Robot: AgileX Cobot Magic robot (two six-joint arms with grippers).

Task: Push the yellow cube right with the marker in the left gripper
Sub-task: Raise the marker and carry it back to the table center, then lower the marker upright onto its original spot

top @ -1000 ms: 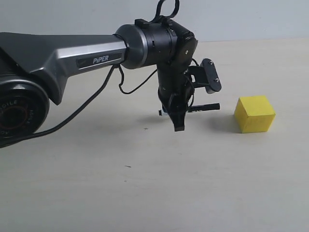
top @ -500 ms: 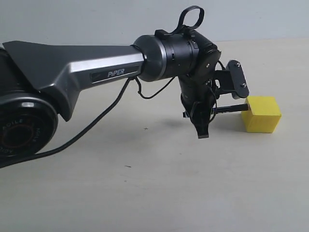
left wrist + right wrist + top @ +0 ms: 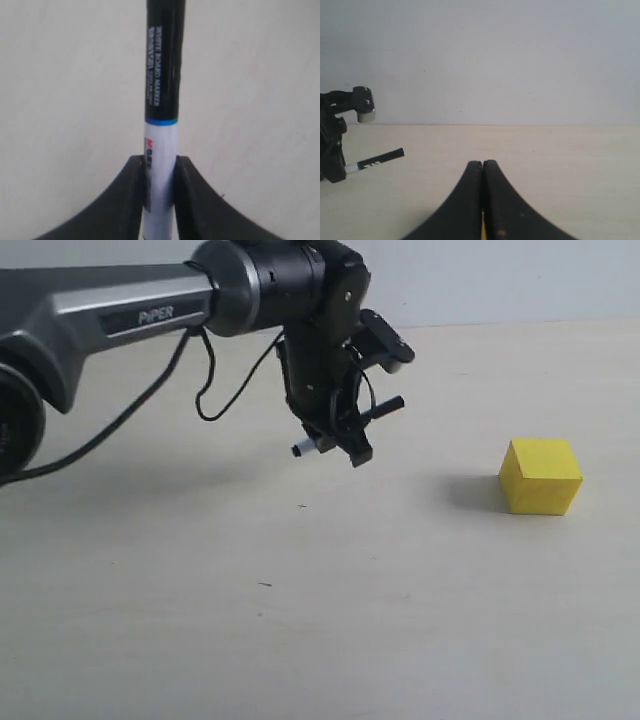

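Pale tabletop (image 3: pixel 300 620) meets a plain wall, with the yellow cube (image 3: pixel 540 477) at the right of the frame, well apart from the marker (image 3: pixel 385 407) held aloft at upper centre. The left gripper (image 3: pixel 340 435) has its jaws narrowly parted, clenched on the marker's white barrel. I judge the push is done: the black cap has met the cube and shifted it right, and the gripper is now lifting back left.

Pale beige tabletop (image 3: pixel 300 650), matte and smooth, marked by 2 tiny dark specks (image 3: pixel 302 506). Behind it, plain light grey wall (image 3: pixel 500 280). Soft, even light, faint shadows only.
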